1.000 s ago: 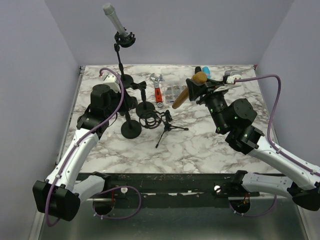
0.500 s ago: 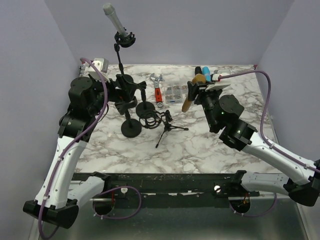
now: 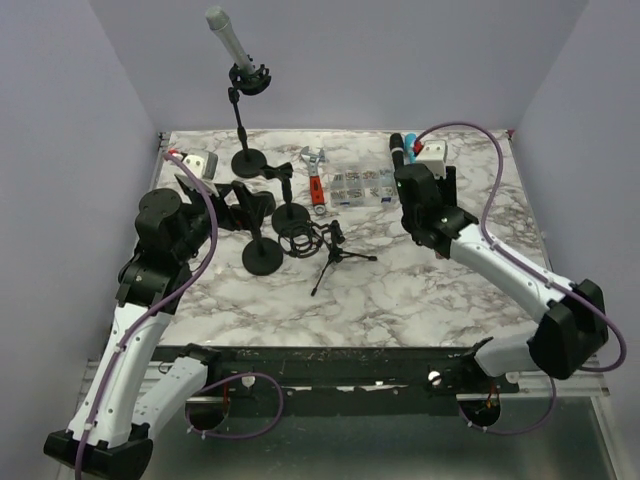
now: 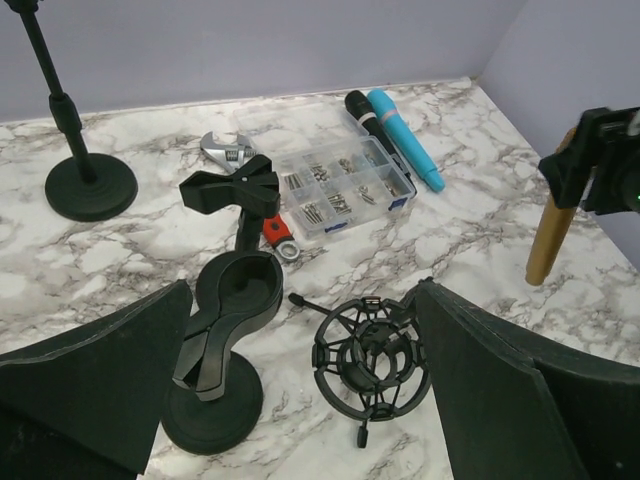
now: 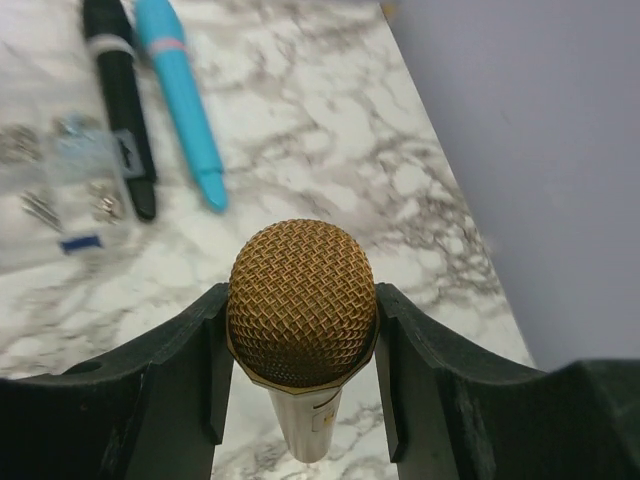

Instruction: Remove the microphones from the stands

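The gold-headed microphone [image 5: 302, 305] is clamped by its mesh head between my right gripper's [image 5: 300, 340] fingers, and its pale handle hangs down above the marble. From the left wrist view its handle [image 4: 550, 238] shows at far right, off the table. The short black stand [image 4: 205, 405] has its clip [image 4: 235, 290] empty. My left gripper [image 4: 300, 400] is open, drawn back from that stand [image 3: 263, 258], nothing between its fingers. In the top view the right gripper [image 3: 413, 178] is at the back right and hides the microphone.
A tall stand [image 3: 248, 162] holds a grey microphone [image 3: 228, 40] at the back. A shock mount [image 4: 372, 355], a small tripod [image 3: 335, 255], a second clip stand [image 4: 235, 190], a screw box [image 4: 340, 185], a wrench [image 3: 315, 160], and black [image 5: 120, 100] and blue [image 5: 185, 100] microphones lie around.
My left gripper let go of the stand, opened wide and pulled back toward the left. The right arm carried the gold microphone away to the back right.
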`<state>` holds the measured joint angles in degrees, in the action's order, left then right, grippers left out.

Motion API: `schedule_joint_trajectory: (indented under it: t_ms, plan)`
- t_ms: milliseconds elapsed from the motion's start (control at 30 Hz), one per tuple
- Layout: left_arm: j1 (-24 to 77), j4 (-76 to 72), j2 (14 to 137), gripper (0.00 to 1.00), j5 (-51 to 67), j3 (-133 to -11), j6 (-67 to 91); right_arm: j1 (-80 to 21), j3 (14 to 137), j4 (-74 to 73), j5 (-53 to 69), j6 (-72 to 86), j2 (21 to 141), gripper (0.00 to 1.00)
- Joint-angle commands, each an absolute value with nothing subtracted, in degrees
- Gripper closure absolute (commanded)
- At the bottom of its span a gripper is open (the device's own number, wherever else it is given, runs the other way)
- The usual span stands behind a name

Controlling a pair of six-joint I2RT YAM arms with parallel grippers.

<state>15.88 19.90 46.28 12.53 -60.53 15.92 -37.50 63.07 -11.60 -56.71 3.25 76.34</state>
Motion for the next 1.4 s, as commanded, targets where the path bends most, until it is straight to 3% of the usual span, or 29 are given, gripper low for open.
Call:
schedule_joint_trajectory:
  t_ms: [0,267,433,633,900,1367]
  plan:
    - [16.8,16.5,44.3,0.02,13.5,-60.3,15.9,-30.9,68.5,-26.1,-56.9,12.3,85.6,0.99]
    - [23.9,19.0,42.0,0.02,5.4,-61.1,11.1,-21.9,77.2,-26.9,-52.5,13.2,100.9,0.99]
    - [27.9,19.6,41.9,0.02,3.1,-61.2,9.3,-16.9,80.8,-18.3,-48.7,7.5,108.3,0.99]
    - [29.8,20.0,41.6,0.02,0.4,-61.2,8.0,-10.1,90.0,-13.0,-36.7,6.0,117.9,0.99]
    - [29.8,19.8,42.7,0.02,-3.4,-60.6,6.8,-8.3,110.9,-12.9,-36.3,-4.5,134.6,1.00]
    - [29.7,20.1,49.2,0.02,-6.2,-60.8,5.8,-6.2,131.3,-11.3,-29.6,-10.7,149.6,0.99]
